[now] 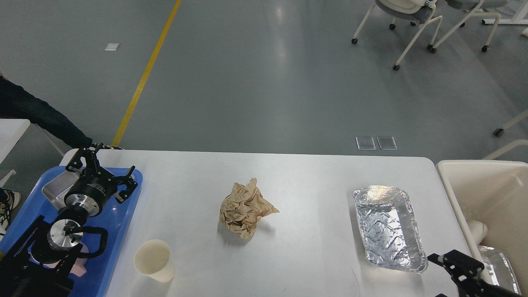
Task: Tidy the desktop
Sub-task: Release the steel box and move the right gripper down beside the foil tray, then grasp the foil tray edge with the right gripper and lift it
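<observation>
The white desktop (313, 181) holds a crumpled ball of brown paper (245, 208) in the middle, a cream paper cup (152, 260) upright at the front left, and an empty foil tray (390, 227) on the right. My left gripper (105, 169) is open and empty above the far right corner of the blue tray (119, 214). My right gripper (453, 262) shows at the bottom right, open and empty, just beyond the foil tray's near right corner.
The blue tray at the left edge holds a metal dish (53, 189) and a pink item (80, 270). A cream bin (482, 185) stands off the right end with crumpled foil (497, 264) and a white cup (478, 231) inside. Chairs stand far behind.
</observation>
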You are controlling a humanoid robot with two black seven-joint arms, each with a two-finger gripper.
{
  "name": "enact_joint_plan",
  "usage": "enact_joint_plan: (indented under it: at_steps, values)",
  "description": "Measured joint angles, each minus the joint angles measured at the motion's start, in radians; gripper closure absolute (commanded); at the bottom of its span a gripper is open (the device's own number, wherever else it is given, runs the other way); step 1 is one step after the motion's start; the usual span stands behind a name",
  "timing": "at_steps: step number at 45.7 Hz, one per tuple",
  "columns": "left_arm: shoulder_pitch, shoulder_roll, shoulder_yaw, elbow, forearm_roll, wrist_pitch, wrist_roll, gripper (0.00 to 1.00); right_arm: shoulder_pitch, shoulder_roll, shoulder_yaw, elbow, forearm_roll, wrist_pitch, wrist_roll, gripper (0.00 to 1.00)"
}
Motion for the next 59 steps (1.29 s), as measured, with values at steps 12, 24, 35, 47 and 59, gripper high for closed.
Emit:
enact_joint_plan:
  at_steps: [12, 24, 35, 47, 59]
  values:
    - [0.002, 0.0, 0.016, 0.0, 0.0, 0.0, 0.001, 0.03, 0.013, 0.241, -0.032, -0.011, 0.01, -0.18, -0.011, 0.0]
    - [0.008, 0.009, 0.027, 0.0, 0.001, -0.001, 0.002, 0.03, 0.073, 0.333, -0.033, -0.044, 0.062, -0.305, -0.028, 0.0]
    - [0.01, 0.01, 0.043, 0.0, 0.002, -0.002, -0.002, 0.03, 0.102, 0.343, -0.036, -0.125, 0.114, -0.32, -0.039, 0.0]
    - [0.01, 0.011, 0.052, -0.001, 0.003, -0.002, -0.006, 0.03, 0.133, 0.412, -0.036, -0.184, 0.139, -0.343, -0.039, 0.0]
    - [0.009, 0.015, 0.052, -0.001, 0.003, -0.002, -0.007, 0.03, 0.164, 0.424, -0.039, -0.189, 0.131, -0.409, -0.038, 0.33]
